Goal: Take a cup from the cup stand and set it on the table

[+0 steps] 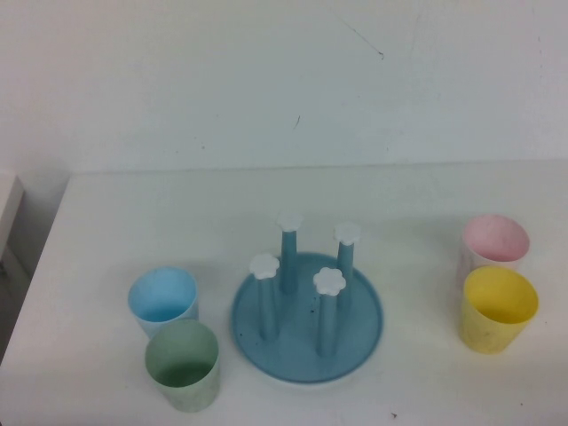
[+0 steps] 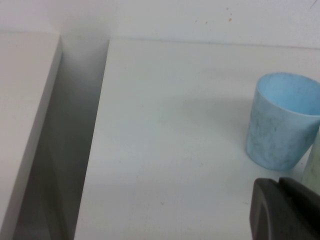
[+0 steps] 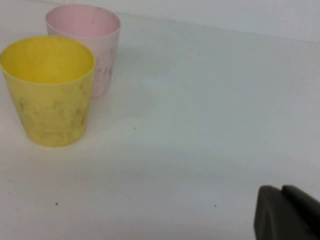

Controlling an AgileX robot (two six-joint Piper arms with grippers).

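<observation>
The sage-green cup [image 1: 183, 364] stands upright on the white table [image 1: 133, 213], front left of the cup stand [image 1: 355, 342], just in front of the light blue cup [image 1: 163, 300]. The stand's four pegs with white flower caps [image 1: 330, 281] are bare. Neither gripper shows in the high view. In the left wrist view my left gripper [image 2: 278, 182] is shut and empty, well above the table, away from the light blue cup [image 2: 280, 125]; a sliver of the green cup [image 2: 314, 170] shows beside it. My right gripper [image 3: 281, 189] is shut and empty, away from the yellow cup [image 3: 50, 92].
A yellow cup [image 1: 497, 309] and a pink cup [image 1: 494, 241] stand upright at the right of the table; the pink cup [image 3: 92, 42] sits behind the yellow one. At the left a gap [image 2: 70, 150] separates the table from a second white surface [image 2: 20, 110].
</observation>
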